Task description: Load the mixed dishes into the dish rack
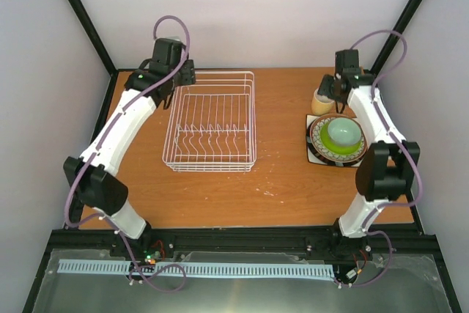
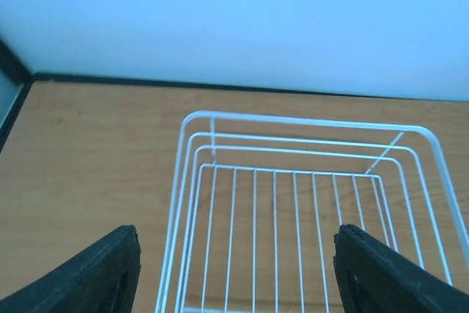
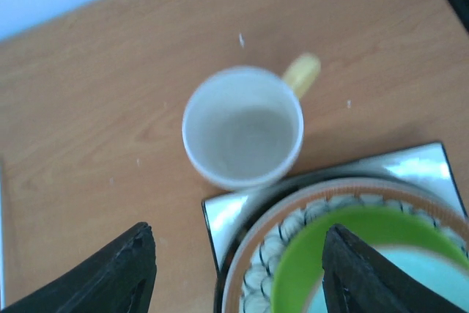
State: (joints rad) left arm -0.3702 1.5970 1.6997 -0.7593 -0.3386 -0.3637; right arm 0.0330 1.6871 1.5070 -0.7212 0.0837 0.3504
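Left gripper [image 2: 238, 254] and right gripper [image 3: 238, 236] gape wide; cup [image 1: 344, 131] sits atop stacked plates [image 1: 316, 141].

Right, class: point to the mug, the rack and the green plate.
mug [image 3: 242, 126], right wrist view, inner bottom
rack [image 1: 212, 126], top view, base wires
green plate [image 3: 381, 221], right wrist view, rim

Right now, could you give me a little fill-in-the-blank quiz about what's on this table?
1. The white wire dish rack holds ___ dishes.
2. The pale grey-green cup sits on a round plate coloured ___.
3. The yellow-tan ceramic mug stands on the wooden table, below the ___ hand.
4. The left hand, over the rack, has its fingers ___.
Missing words: no; lime-green; right; open.
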